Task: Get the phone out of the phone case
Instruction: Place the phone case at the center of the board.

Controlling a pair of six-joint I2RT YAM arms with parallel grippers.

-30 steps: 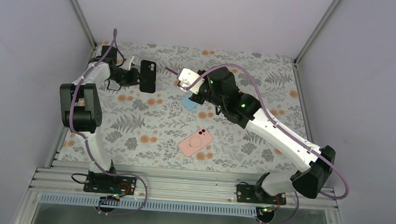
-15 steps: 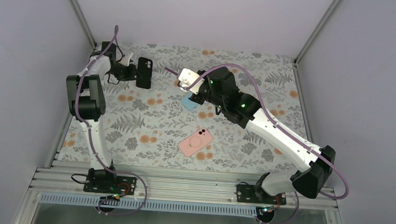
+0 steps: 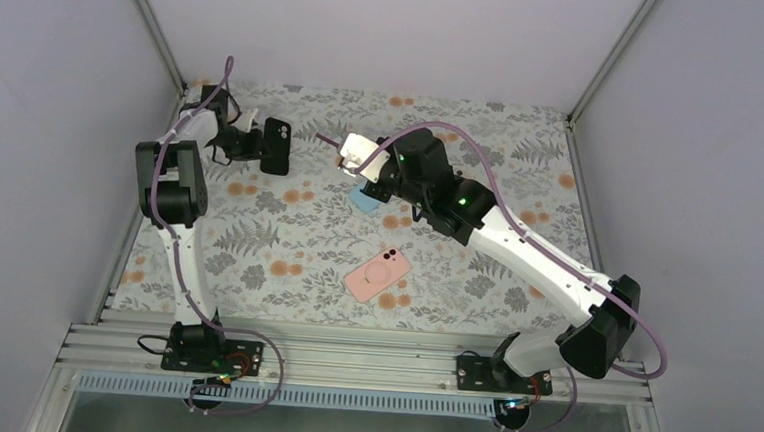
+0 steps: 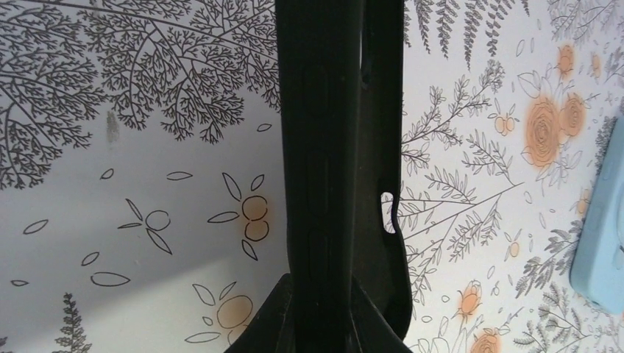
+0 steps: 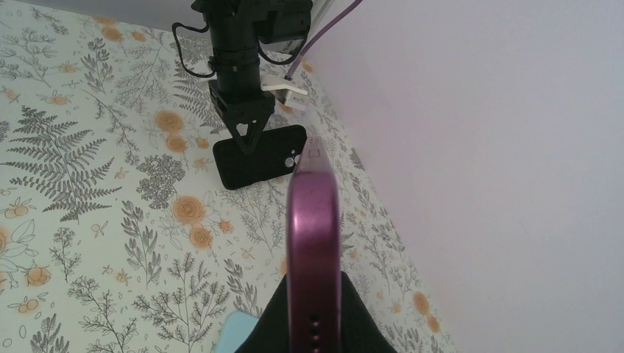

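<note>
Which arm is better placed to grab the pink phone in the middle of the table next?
Probably right. The right gripper, shut on a purple phone, hangs nearer the pink phone than the left gripper, which holds a black case at the far-left corner. Either must unload first.

White link shells (image 3: 177, 254), black joint housings (image 3: 172, 178) and purple cables (image 3: 481, 167) made up the left arm (image 3: 183, 264) and right arm (image 3: 540, 264). The left tool (image 4: 320, 312) and right tool (image 5: 313, 323) were black.
</note>
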